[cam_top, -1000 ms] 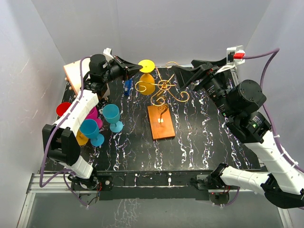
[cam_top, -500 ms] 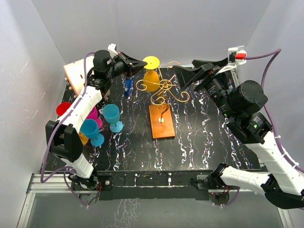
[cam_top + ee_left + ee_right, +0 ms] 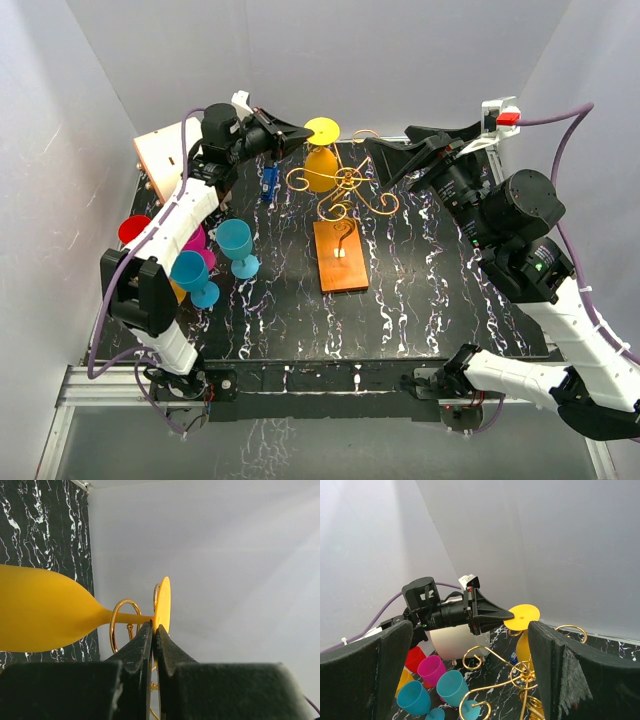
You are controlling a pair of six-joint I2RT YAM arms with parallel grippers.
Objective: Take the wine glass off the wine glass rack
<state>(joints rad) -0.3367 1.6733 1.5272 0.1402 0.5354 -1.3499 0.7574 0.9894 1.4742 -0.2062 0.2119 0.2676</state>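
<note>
The left tool (image 3: 303,133) is pinched shut on the foot of the yellow wine glass (image 3: 319,168), upper centre of the top view. The glass hangs bowl-down in a loop of the wine glass rack (image 3: 346,182). The right tool (image 3: 388,140), near it, gapes wide and empty.

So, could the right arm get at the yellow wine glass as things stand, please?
Probably yes: the open right hand faces the yellow wine glass across open air above the wine glass rack. The left hand is shut on the glass's foot, though, crowding that side.
</note>
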